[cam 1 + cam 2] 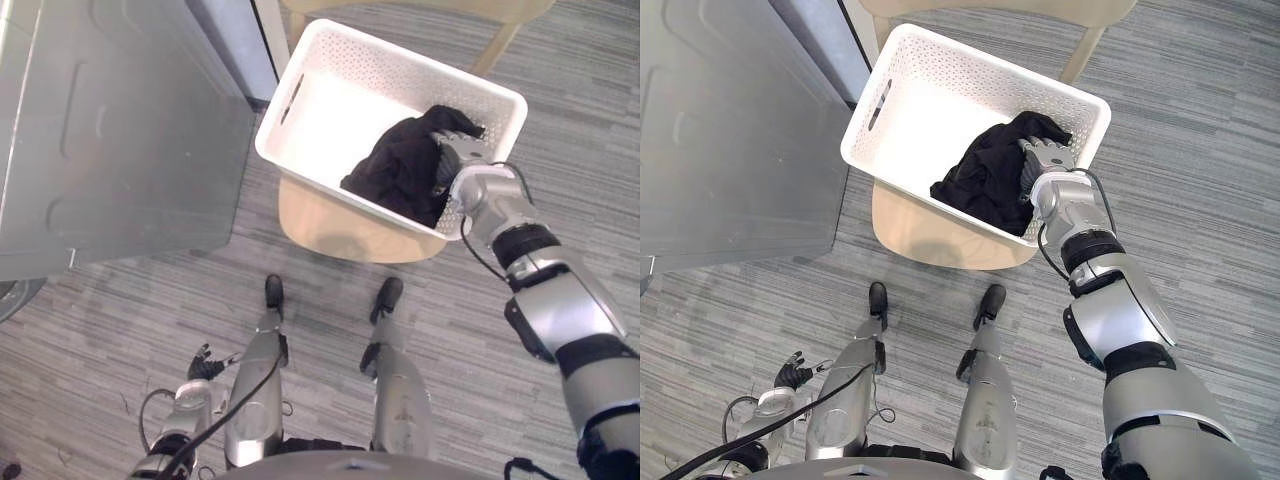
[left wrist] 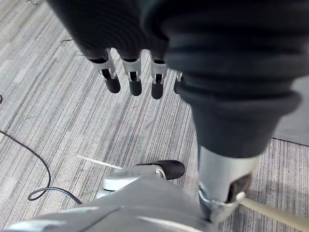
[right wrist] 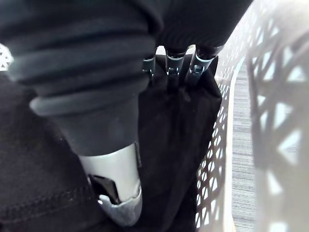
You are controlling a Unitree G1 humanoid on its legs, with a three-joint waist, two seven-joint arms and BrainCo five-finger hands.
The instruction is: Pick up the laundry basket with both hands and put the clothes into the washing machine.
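Observation:
A white perforated laundry basket (image 1: 300, 90) rests on a pale wooden chair seat (image 1: 340, 232). Black clothes (image 1: 400, 165) lie bunched in its right-hand end. My right hand (image 1: 1045, 158) reaches over the basket's near right wall and lies on the black clothes (image 3: 178, 135), fingers (image 3: 169, 65) straight with their dark tips pressed into the cloth beside the lattice wall (image 3: 270, 96). The thumb stands apart, not pinching. My left hand (image 1: 200, 365) hangs low at my left side over the floor, fingers (image 2: 133, 79) relaxed and holding nothing. The grey washing machine (image 1: 120, 130) stands left of the basket.
The chair's wooden leg (image 1: 495, 50) slants behind the basket. A white and blue-grey panel (image 1: 240, 45) stands between machine and basket. Striped grey carpet (image 1: 450, 340) lies open to the right and in front.

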